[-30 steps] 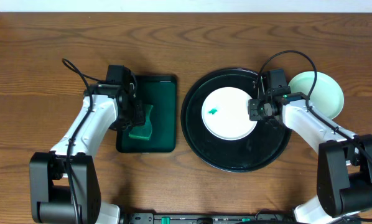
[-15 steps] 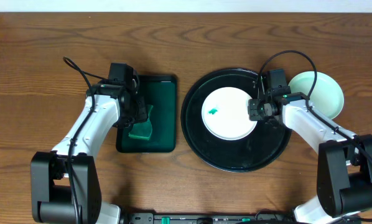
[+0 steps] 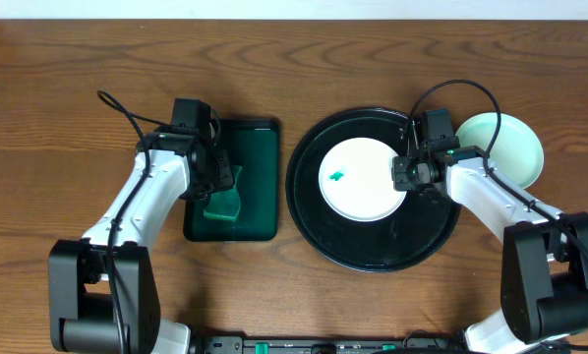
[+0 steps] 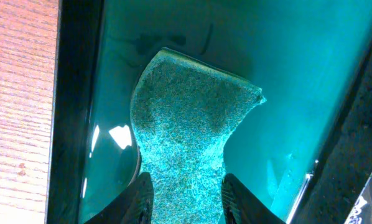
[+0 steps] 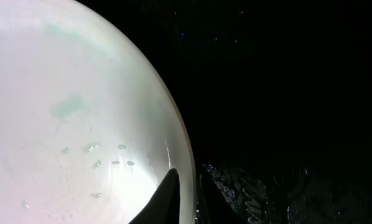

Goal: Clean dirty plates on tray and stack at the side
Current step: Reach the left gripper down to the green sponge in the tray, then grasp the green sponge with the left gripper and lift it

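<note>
Left gripper: My left gripper (image 3: 216, 177) hangs over the near-left part of the green tray (image 3: 260, 177). The jaws are partly closed and are above the sponge (image 3: 222, 203), not yet gripping it.

Left wrist view: The two fingers (image 4: 139, 200) hover above the sponge (image 4: 186, 118). Its rough green face reaches out over the wet, shiny floor of the green tray (image 4: 298, 74). I cannot tell whether its far end touches that floor.

Right gripper: My right gripper (image 3: 404, 175) sits at the right edge of the smudged plate (image 3: 358, 187). The jaws are nearly closed, pinching the rim.

Right wrist view: One finger (image 5: 167, 196) lies on the inside of the white rim of the smudged plate (image 5: 80, 93) and the other is outside it. The thin edge is nipped between them, over the black tray (image 5: 285, 74).

Smudged plate: It lies flat inside the black tray (image 3: 373, 246), a little toward the far side, with bare tray showing all around it.

Smudge: A small green smudge (image 3: 336, 177) sits left of the plate's centre. From the wrist I see a fainter green patch (image 5: 68, 106) and droplets (image 5: 105, 163) near the rim.

Side plate: The pale-mint side plate (image 3: 505, 147) rests on the table (image 3: 78, 79) just beside the black tray's far-right edge, and my right arm crosses part of it. I cannot tell whether more plates lie under it.

Green tray: It is left of the black tray, close by but apart.
</note>
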`<control>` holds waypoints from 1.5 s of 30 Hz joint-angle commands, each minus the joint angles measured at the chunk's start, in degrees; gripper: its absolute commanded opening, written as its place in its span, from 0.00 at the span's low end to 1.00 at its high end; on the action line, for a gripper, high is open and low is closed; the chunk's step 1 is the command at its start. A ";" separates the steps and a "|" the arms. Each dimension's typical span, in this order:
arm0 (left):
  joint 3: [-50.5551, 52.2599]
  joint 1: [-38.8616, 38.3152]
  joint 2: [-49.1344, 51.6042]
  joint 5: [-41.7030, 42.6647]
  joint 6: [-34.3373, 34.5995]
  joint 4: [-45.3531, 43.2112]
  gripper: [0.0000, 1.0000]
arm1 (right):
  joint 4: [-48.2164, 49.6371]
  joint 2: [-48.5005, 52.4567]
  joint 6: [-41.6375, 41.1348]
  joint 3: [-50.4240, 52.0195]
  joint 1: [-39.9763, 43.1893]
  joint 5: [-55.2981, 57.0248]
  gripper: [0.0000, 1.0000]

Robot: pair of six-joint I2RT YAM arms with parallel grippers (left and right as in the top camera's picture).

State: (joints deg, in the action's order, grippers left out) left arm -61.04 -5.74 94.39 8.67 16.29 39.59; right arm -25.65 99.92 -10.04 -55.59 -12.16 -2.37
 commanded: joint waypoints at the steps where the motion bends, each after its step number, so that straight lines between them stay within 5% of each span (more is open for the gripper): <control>1: 0.98 -0.15 0.37 -0.11 0.52 -0.09 0.37 | 0.15 0.55 0.02 0.24 -0.44 -0.04 0.09; 42: 10.36 -2.71 5.77 -3.76 4.17 -12.11 0.37 | 0.13 0.55 0.02 0.24 -0.44 -0.07 0.10; 45: 10.36 -2.71 6.93 -3.74 4.17 -12.50 0.18 | 0.13 0.55 0.02 0.24 -0.44 -0.07 0.11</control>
State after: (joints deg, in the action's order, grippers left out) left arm -52.23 -8.36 97.45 5.58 20.23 26.72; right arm -25.65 99.92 -10.04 -55.59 -12.16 -2.39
